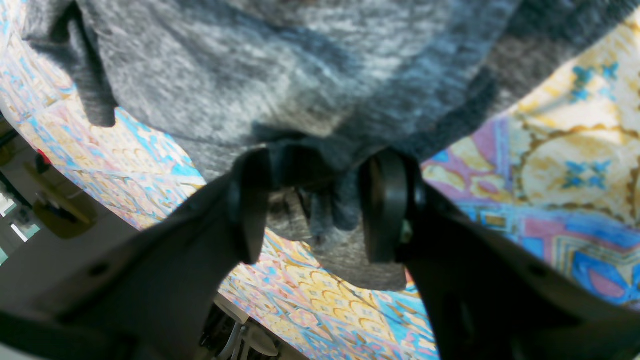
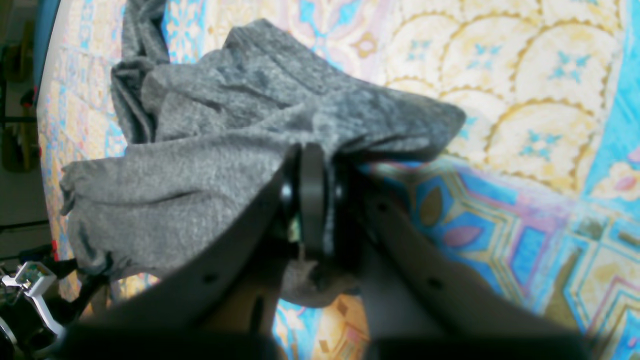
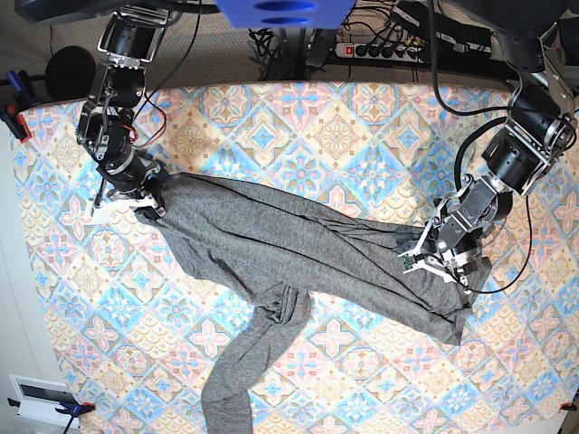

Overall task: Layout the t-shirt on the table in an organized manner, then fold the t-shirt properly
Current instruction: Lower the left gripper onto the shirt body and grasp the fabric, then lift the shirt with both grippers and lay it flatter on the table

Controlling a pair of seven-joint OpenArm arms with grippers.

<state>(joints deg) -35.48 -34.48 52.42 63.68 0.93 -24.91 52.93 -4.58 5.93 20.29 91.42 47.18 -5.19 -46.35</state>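
The dark-grey t-shirt lies stretched diagonally across the patterned table. One long sleeve trails toward the front edge. My right gripper is at the shirt's upper-left end. In the right wrist view it is shut on a fold of the shirt. My left gripper is at the shirt's right end. In the left wrist view it has a thick bunch of the shirt between its pads, which stand a little apart.
A power strip and cables run along the table's back edge. Clamps hold the cloth at the left edge. A white box sits off the front-left corner. Bare patterned cloth surrounds the shirt.
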